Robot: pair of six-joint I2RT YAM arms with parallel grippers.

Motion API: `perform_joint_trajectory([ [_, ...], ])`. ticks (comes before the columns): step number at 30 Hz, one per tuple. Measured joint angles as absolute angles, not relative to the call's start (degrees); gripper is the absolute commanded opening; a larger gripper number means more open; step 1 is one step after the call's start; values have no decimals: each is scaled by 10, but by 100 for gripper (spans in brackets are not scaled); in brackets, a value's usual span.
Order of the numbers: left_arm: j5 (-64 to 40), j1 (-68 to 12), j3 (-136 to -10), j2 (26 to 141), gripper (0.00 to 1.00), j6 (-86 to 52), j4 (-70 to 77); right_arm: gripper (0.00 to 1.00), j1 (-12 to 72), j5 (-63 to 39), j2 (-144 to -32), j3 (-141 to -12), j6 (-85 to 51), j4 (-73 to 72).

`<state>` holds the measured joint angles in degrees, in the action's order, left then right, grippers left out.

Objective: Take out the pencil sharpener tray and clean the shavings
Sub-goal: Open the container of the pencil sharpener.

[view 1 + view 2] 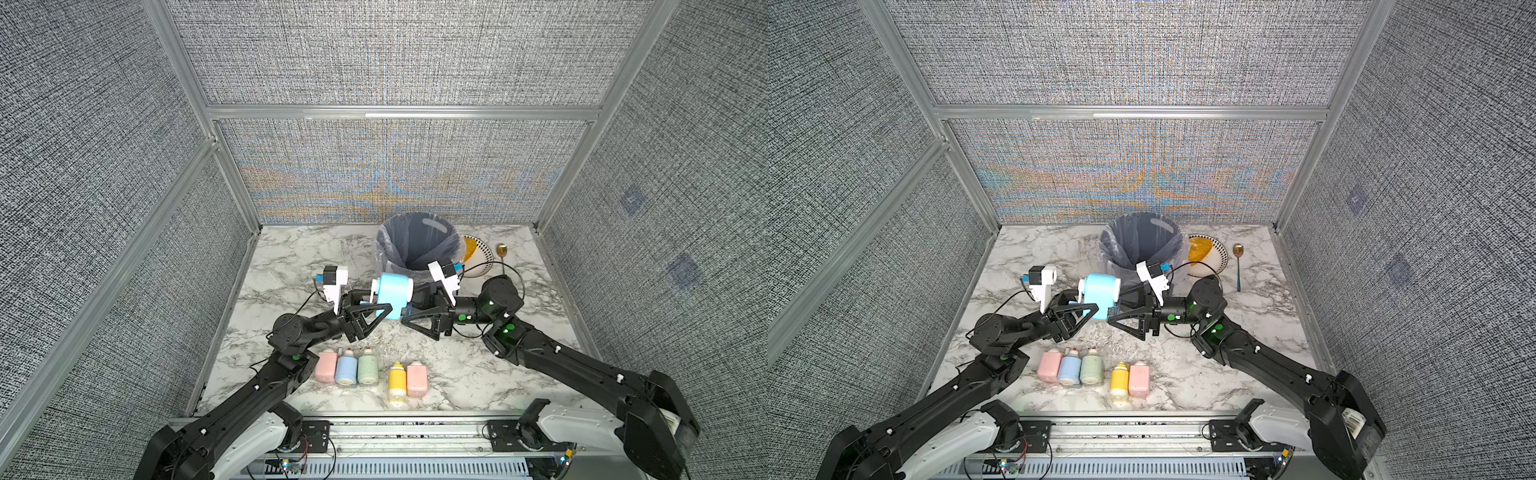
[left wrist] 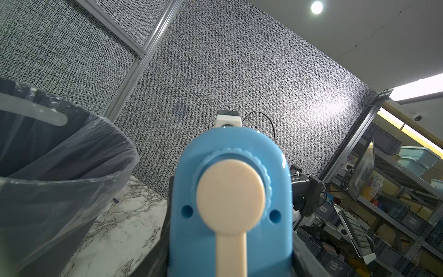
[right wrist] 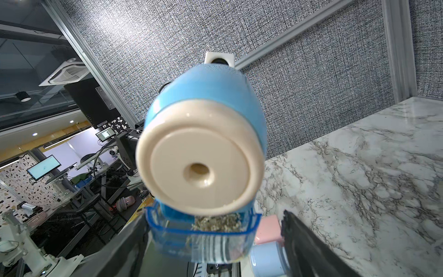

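A blue pencil sharpener [image 1: 392, 297] [image 1: 1100, 296] with a cream crank hangs above the marble table, and my left gripper [image 1: 380, 304] [image 2: 230, 263] is shut on its body. In the right wrist view its clear blue tray [image 3: 182, 239] sticks partly out under the cream front face. Pale shavings [image 3: 215, 221] lie inside the tray. My right gripper [image 1: 409, 308] [image 3: 211, 249] faces the sharpener's front with its jaws open on either side of the tray. One of its fingers [image 3: 309, 247] stands well apart from the tray.
A lined grey trash bin [image 1: 417, 245] [image 2: 60, 167] stands just behind the sharpener. A plate [image 1: 478, 253] and a spoon [image 1: 502, 254] lie to its right. Several small coloured bottles [image 1: 347, 368] lie near the table's front edge. Panel walls enclose three sides.
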<state>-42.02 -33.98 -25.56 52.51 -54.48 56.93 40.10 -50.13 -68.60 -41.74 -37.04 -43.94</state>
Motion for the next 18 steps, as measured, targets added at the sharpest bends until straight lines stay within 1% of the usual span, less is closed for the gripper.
perform_joint_trajectory([
  [4, -420, -340, -255, 525, 16, -545, 569, 79, 401, -501, -686, -417, -371, -439],
  [7, -420, -340, -255, 525, 16, -545, 569, 78, 401, -501, -688, -417, -372, -440],
  [15, -420, -340, -255, 525, 16, -545, 569, 77, 401, -502, -691, -418, -378, -449],
  [18, -420, -340, -255, 525, 16, -545, 569, 82, 400, -502, -691, -418, -378, -449],
])
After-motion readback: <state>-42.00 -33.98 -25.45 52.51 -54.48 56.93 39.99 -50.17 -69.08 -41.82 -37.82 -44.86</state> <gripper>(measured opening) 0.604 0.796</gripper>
